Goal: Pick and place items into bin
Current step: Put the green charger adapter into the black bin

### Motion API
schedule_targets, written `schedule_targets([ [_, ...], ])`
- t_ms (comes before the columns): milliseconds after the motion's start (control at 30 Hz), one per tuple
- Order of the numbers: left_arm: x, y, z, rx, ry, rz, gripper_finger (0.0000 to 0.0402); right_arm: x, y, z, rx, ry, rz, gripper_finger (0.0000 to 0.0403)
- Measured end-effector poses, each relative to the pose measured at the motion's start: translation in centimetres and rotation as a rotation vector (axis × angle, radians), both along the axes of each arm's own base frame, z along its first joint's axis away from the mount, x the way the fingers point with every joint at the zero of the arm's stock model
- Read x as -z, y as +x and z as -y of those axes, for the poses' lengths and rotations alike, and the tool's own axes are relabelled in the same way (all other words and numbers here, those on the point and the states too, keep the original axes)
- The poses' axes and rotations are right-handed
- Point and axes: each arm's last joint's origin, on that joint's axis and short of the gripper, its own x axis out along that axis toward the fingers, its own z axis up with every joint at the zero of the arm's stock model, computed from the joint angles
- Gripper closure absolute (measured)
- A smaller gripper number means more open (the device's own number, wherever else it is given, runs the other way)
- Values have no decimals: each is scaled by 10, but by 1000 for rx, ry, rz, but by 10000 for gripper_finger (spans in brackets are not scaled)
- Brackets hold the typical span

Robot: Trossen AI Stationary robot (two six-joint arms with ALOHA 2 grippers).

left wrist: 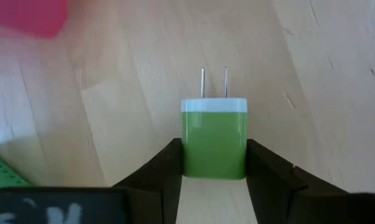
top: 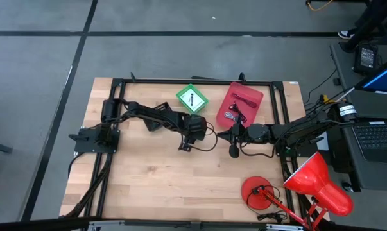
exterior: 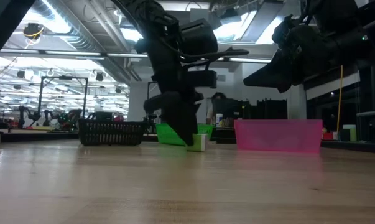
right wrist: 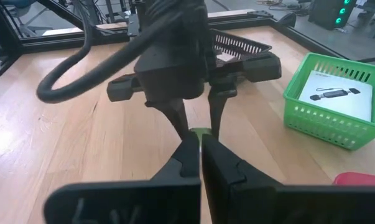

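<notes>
Left hand [left wrist: 213, 163]: clamped on green plug adapter [left wrist: 214, 138], mid-counter [top: 154, 179]. Right hand [right wrist: 201, 155]: fingers closed, empty, at its 3 o'clock.

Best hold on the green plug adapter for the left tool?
Clamp the green plug adapter by its two flat, parallel sides from above, behind the prongs, since it lies flat on the table. The left tool sits exactly so; the right tool waits nearby.
</notes>
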Motion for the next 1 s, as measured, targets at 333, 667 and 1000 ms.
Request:
schedule_targets([
  [333, -32, -14, -5, 8, -82, 19, 267, 1, 0, 0, 0, 0, -9, 403],
  [667, -63, -30, -15, -12, -161, 76, 267, 1, -1, 0, -2, -2, -14, 403],
  [1000, -68, -69, -13, -67, -183, 165, 267, 4, -1, 0, -1, -2, -40, 403],
])
